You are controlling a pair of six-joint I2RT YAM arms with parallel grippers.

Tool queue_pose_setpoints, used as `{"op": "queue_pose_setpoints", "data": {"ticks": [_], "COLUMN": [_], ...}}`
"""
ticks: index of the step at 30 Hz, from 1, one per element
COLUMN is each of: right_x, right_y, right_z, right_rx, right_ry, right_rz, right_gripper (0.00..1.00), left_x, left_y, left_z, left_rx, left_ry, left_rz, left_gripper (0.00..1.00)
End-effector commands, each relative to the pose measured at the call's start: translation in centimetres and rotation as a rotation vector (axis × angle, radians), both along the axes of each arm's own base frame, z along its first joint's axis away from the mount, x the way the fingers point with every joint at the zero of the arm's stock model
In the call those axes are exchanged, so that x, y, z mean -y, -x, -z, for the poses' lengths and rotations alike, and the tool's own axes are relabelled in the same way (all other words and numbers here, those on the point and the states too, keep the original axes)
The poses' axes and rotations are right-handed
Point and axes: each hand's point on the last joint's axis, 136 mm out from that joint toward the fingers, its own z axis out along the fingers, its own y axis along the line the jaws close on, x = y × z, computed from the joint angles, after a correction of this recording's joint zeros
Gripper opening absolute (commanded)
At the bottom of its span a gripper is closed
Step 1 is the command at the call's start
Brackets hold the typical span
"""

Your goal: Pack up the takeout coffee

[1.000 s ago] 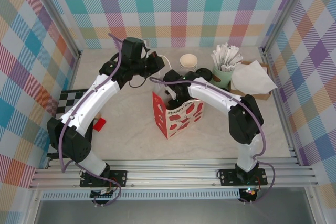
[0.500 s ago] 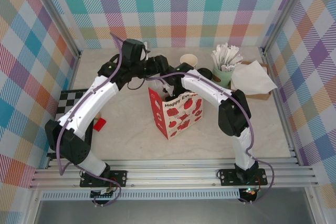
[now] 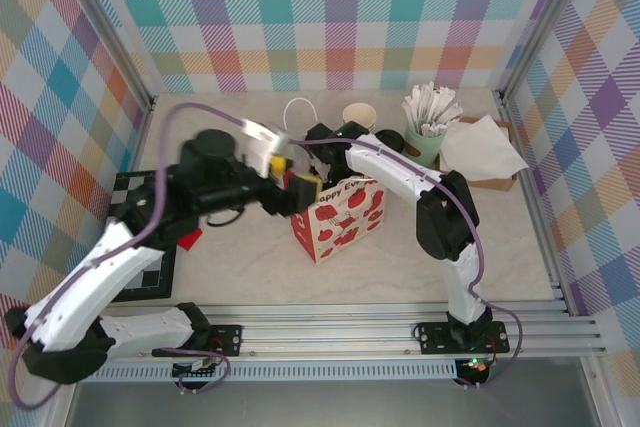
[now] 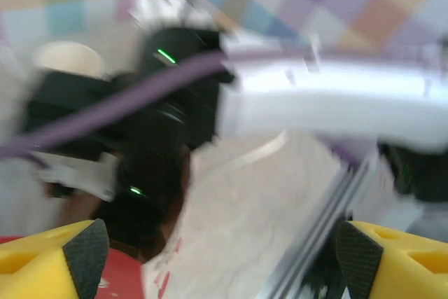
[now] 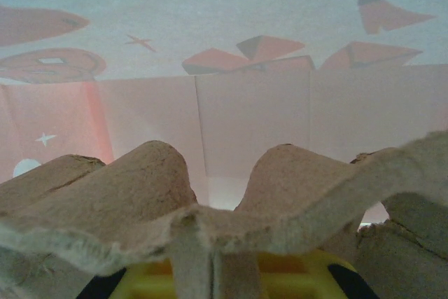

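Observation:
The red-and-white gift bag (image 3: 345, 215) stands open at mid-table. My right gripper (image 5: 224, 271) reaches down into it and is shut on the rim of a brown pulp cup carrier (image 5: 210, 201), with the bag's printed inner wall (image 5: 231, 68) behind. The right wrist (image 3: 328, 139) sits at the bag's far rim. My left gripper (image 3: 298, 187) hovers at the bag's left top edge, open and holding nothing; its yellow fingers (image 4: 42, 257) stand far apart in a blurred view. A black-lidded cup, the takeout coffee (image 3: 392, 137), is partly hidden behind the right arm.
At the back stand a lidless cream cup stack (image 3: 358, 115), a mint-green pot of white sachets (image 3: 428, 127) and white napkins in a box (image 3: 482, 152). A checkered board (image 3: 135, 197) and a red block (image 3: 190, 237) lie at the left.
My left gripper has opened and swung back from the bag's far-left rim toward the near left. The right gripper stays shut on the carrier inside the bag.

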Motion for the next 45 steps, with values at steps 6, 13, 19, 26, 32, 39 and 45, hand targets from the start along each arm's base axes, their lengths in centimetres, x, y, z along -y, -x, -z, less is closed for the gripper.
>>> {"op": "queue_pose_setpoints", "data": {"ticks": [6, 13, 19, 26, 32, 39, 45], "right_x": [-0.1, -0.3, -0.1, 0.0, 0.1, 0.1, 0.0], "right_y": [0.4, 0.4, 1.0, 1.8, 1.3, 0.0, -0.9], "right_z": [-0.8, -0.6, -0.6, 0.0, 1.5, 2.2, 3.0], "right_rx": [-0.002, -0.01, -0.054, -0.111, -0.1, -0.011, 0.11], "right_ry": [-0.048, -0.051, -0.043, -0.024, -0.004, -0.018, -0.079], "right_rz": [0.024, 0.022, 0.033, 0.049, 0.042, 0.027, -0.018], "right_gripper": [0.0, 0.0, 0.0, 0.0, 0.0, 0.0, 0.0], "left_x": [4.6, 5.1, 6.5, 8.1, 8.4, 4.4, -2.0], "left_y": [-3.7, -3.3, -1.1, 0.5, -0.1, -2.2, -4.2], "left_z": [7.9, 10.1, 12.2, 11.9, 10.7, 4.8, -1.5], "left_rx": [0.22, 0.176, 0.071, 0.131, 0.213, 0.172, 0.173], "left_ry": [-0.431, -0.449, -0.472, -0.44, -0.38, -0.236, 0.001], "left_rz": [0.124, 0.17, 0.262, 0.351, 0.334, 0.116, -0.108], "left_gripper": [0.64, 0.4, 0.26, 0.31, 0.32, 0.67, 0.96]}}
